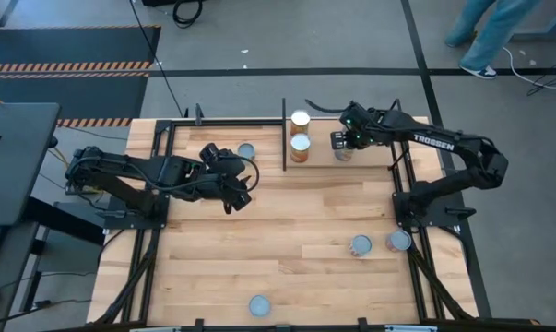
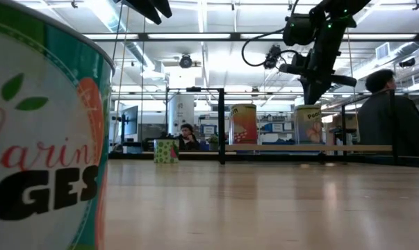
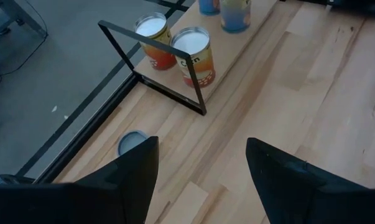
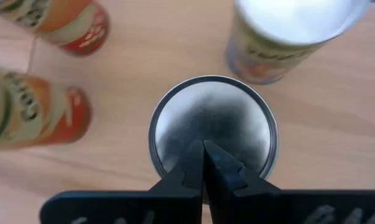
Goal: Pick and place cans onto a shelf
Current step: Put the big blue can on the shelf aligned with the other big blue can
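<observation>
Closed right gripper [image 4: 204, 163] hangs over a silver-topped can [image 4: 212, 124] beside orange cans [image 4: 35, 112] on the shelf [image 1: 284, 138].

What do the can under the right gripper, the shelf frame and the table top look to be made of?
Can below the shut right gripper: likely metal, its lid a dull brushed silver with a raised rim. Shelf frame: thin black bars, probably painted metal, matte. Table top: pale wood in jointed strips with visible grain and a slight sheen in the low view.
</observation>
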